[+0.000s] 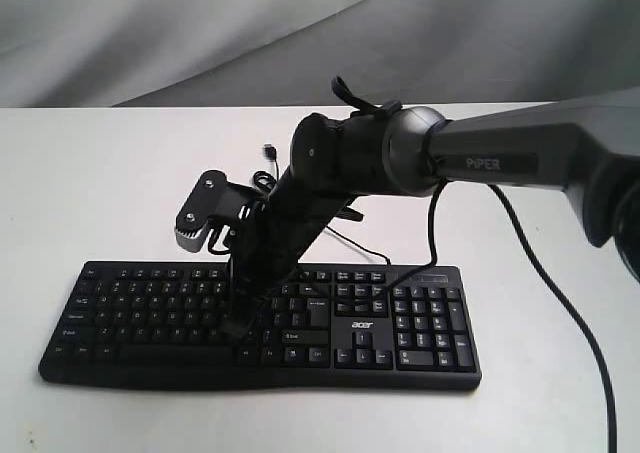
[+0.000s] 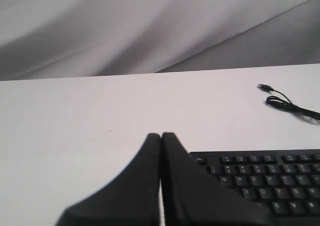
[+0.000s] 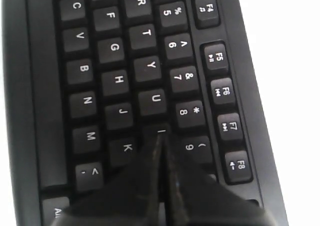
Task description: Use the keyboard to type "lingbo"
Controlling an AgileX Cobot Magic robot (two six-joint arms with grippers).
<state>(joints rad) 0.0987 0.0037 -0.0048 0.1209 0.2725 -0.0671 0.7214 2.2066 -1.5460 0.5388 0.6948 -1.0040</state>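
1. The right gripper (image 3: 161, 137) has its two fingers pressed together into one narrow point and holds nothing. The tip sits on the I key (image 3: 161, 130) of the keyboard (image 1: 410, 323). I cannot tell whether the key is actually pushed down.
2. Around that tip, U (image 3: 155, 99) lies just ahead, and K (image 3: 127, 147) and 9 (image 3: 192, 147) flank it on either side. The L and O keys are hidden beneath the fingers.
3. The left gripper (image 2: 161, 138) is likewise closed and empty. It hovers over bare table (image 2: 75, 136), with the keyboard's escape-key corner just beside it and the cable plug (image 2: 265, 88) well beyond.
4. As a judgement of progress, I is the second letter of "lingbo", so the typing looks early. The pictures cannot confirm L.
5. Left to do: N (image 3: 87, 101), G (image 3: 115, 47) and B (image 3: 83, 69), all near the tip, then O close beside I.
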